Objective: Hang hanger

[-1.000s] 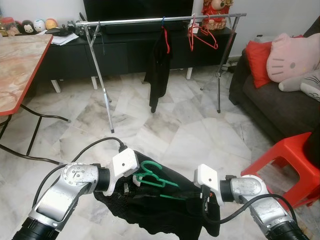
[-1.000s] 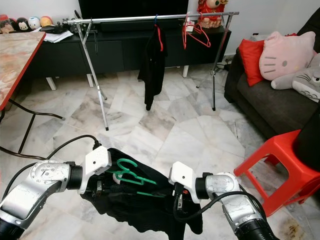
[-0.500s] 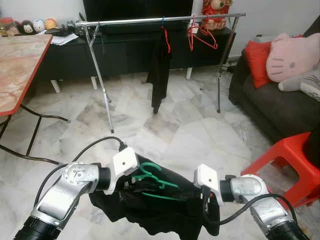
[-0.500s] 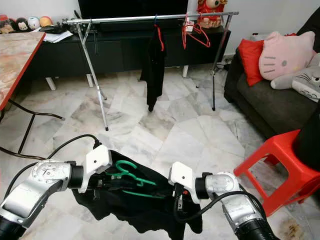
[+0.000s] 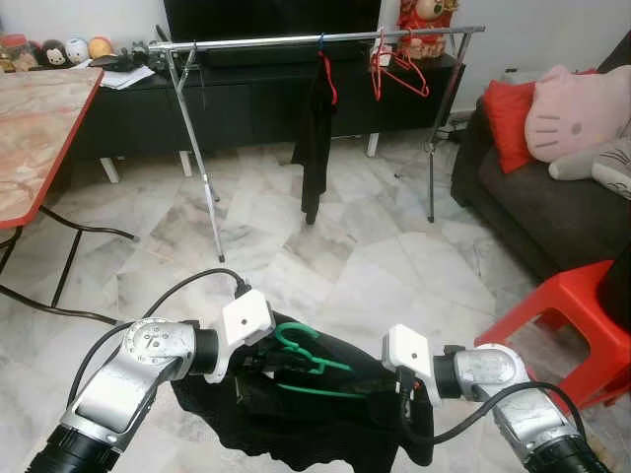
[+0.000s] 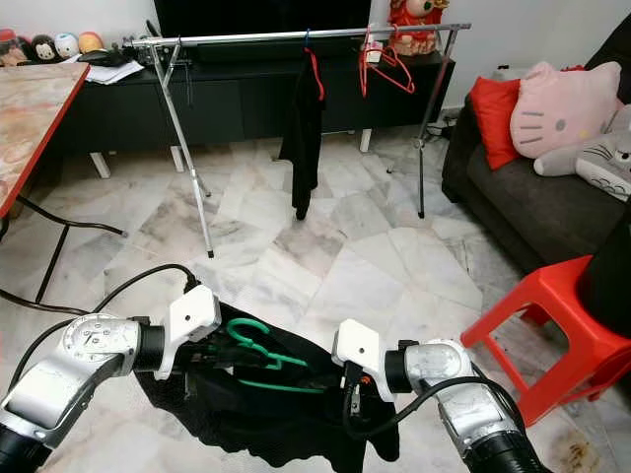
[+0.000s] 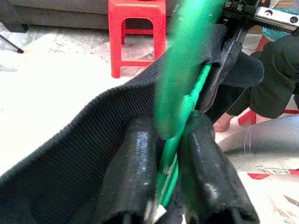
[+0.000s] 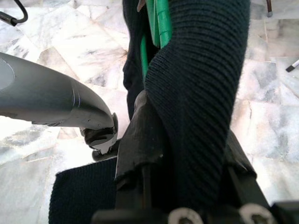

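between the two pincers, low in front of the robot, a green hanger (image 5: 301, 357) is held with a black garment (image 5: 306, 424) draped from it over the marble floor (image 5: 325, 246). the left pincer (image 7: 166, 154) is closed on the hanger: in the left wrist view the green plastic is seen clamped between its two black fingers (image 7: 128, 172), with the knitted black cloth lying against them. the hook of the hanger curls up just beside this pincer, and the green bar runs from it toward the right pincer (image 8: 187, 154). the right pincer is pressed around a thick fold of the same garment; in the right wrist view the ribbed cloth is seen wedged between its fingers (image 8: 140, 144), and green strips of the hanger are seen just beyond the fold. the garment sags between the two pincers and hangs below both.

well beyond both pincers a metal clothes rack (image 5: 315, 39) is stood across the room. on its rail a dark garment on a red hanger (image 5: 315, 138) and a pair of bare red hangers (image 5: 394, 64) are hung. to the right of the right pincer a red plastic stool (image 5: 567, 315) is seen, and past it a dark sofa (image 5: 552, 217) with a red cushion (image 5: 508, 118) and a pink plush pillow (image 5: 577, 108). far to the left of the left pincer a marble-patterned worktop (image 5: 39, 128) with a red edge is seen.
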### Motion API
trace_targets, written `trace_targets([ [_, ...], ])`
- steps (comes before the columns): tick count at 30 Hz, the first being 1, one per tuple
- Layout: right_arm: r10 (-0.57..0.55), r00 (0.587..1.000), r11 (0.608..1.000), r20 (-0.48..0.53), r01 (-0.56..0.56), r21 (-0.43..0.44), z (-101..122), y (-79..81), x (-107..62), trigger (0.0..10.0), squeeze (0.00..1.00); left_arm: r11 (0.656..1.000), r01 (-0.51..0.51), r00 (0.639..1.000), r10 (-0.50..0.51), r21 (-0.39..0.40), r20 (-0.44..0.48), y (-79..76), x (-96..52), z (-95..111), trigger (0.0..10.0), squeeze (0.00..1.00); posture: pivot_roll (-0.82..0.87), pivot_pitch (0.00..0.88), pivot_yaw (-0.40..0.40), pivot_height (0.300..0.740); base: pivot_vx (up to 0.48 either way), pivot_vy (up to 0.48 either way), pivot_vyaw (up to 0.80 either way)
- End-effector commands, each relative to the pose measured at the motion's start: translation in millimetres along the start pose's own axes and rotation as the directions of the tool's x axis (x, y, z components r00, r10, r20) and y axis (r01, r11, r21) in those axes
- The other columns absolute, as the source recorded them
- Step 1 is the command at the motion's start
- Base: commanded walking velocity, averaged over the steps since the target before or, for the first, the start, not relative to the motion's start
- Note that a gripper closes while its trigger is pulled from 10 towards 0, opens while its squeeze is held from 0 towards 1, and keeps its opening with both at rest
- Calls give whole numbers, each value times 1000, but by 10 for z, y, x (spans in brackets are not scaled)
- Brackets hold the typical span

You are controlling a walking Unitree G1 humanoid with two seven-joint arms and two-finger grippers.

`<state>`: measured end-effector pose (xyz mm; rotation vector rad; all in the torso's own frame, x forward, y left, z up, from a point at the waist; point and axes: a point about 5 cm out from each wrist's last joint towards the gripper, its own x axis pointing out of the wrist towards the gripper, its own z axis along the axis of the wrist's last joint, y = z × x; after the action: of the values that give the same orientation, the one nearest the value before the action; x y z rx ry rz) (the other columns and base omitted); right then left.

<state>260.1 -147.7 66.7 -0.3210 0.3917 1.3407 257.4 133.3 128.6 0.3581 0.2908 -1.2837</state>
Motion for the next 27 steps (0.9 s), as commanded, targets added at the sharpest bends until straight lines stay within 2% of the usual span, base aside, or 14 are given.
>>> trace_targets([
  [1, -1, 999, 999, 40, 3, -43, 138, -46, 6, 0, 0, 1000, 16, 1000, -16, 24, -12, 5, 24, 14, 0, 0, -2, 1, -38, 740, 0, 0, 0],
  [11, -23, 999, 999, 30, 24, -44, 105, -59, 15, 0, 0, 999, 22, 1000, -22, 24, -12, 2, 15, 15, 0, 0, 0, 1, -37, 740, 0, 0, 0],
  [12, -33, 999, 998, 24, 34, -47, 99, -69, 15, 3804, 0, 999, 23, 1000, -23, 24, -11, 1, 15, 16, 0, 0, -1, 1, -37, 740, 0, 0, 0],
  [13, -38, 999, 998, 20, 39, -49, 95, -76, 14, 3804, 0, 999, 24, 1000, -23, 24, -10, 0, 15, 16, 0, 0, -1, 1, -37, 740, 0, 0, 0],
  [14, -43, 999, 998, 13, 43, -47, 83, -82, 15, 10000, 0, 999, 25, 1000, -25, 24, -10, 0, 15, 16, 0, 0, -1, 1, -37, 740, 0, 0, 0],
  [24, -47, 999, 998, 2, 47, -39, 57, -86, 21, 10000, 0, 999, 30, 1000, -30, 24, -7, -8, 18, 18, 0, 0, -1, 0, -39, 740, 0, 0, 0],
  [25, -45, 999, 998, 4, 45, -37, 60, -87, 22, 10000, 588, 999, 30, 1000, -30, 24, -7, -9, 19, 17, 0, 0, -1, 0, -39, 740, 0, 0, 0],
  [26, -44, 999, 998, 6, 45, -35, 64, -89, 22, 10000, 737, 999, 31, 1000, -31, 24, -6, -9, 19, 17, 0, 0, -1, 0, -39, 740, 0, 0, 0],
  [27, -44, 999, 998, 8, 44, -35, 67, -91, 22, 10000, 737, 999, 31, 1000, -31, 24, -6, -9, 19, 17, 0, 0, -1, 0, -39, 740, 0, 0, 0],
])
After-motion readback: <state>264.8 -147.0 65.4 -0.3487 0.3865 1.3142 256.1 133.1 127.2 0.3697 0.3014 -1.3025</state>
